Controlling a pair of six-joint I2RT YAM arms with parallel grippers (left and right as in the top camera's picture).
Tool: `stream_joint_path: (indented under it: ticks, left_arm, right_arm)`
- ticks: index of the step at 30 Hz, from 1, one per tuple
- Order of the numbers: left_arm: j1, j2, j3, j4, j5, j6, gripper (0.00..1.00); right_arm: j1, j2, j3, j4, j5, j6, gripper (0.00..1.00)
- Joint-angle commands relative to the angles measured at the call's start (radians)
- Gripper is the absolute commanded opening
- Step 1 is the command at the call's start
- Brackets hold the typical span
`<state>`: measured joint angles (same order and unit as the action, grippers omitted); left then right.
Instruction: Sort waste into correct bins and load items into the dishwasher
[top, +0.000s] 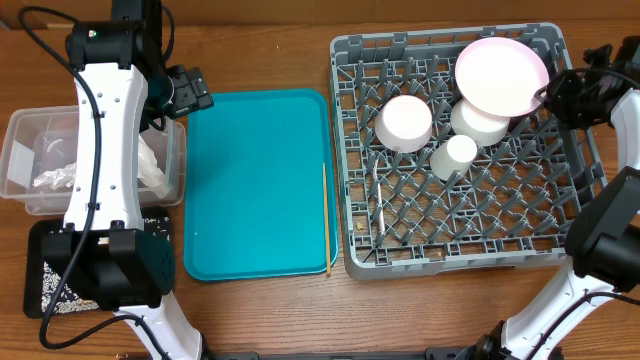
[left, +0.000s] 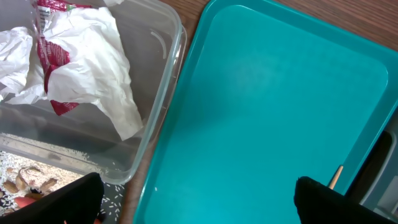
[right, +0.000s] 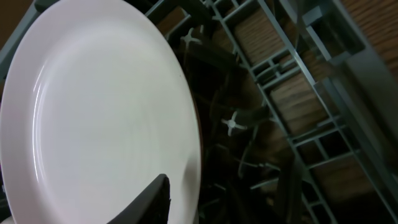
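Note:
My left gripper (top: 186, 90) hangs open and empty over the teal tray's left edge (left: 199, 202), beside the clear tub (top: 20, 140). The tub holds crumpled white paper (left: 93, 62) and a red-and-white wrapper (left: 53, 53). The black tray (top: 40, 290) with rice grains (left: 112, 200) and beige scraps (left: 18, 180) lies under my left arm. My right gripper (top: 558, 92) is partly open around the rim of a pale pink plate (top: 500, 72), tilted in the grey dish rack (top: 450, 255). One finger (right: 163, 190) lies on the plate's face (right: 93, 112). No carrot is in view.
The rack also holds a white bowl (top: 404, 122), a second white bowl (top: 478, 122) under the plate, a small white cup (top: 460, 151) and a white fork (top: 380, 205). A wooden chopstick (top: 325, 215) lies along the teal tray's (top: 255, 180) right edge; its tip shows in the left wrist view (left: 336, 176).

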<state>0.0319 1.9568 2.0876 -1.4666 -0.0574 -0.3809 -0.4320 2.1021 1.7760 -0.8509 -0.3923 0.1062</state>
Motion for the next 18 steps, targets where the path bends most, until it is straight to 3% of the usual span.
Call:
stream_joint_path:
  ticks: [1, 18]
  left_arm:
    - [0.002, -0.008, 0.011, 0.001, -0.013, 0.022, 1.00]
    - [0.002, -0.008, 0.011, 0.001, -0.013, 0.022, 1.00]
  right_arm:
    - [0.006, -0.006, -0.003, 0.006, 0.003, -0.001, 0.32]
    - [0.053, 0.002, -0.003, 0.019, 0.071, 0.000, 0.33]
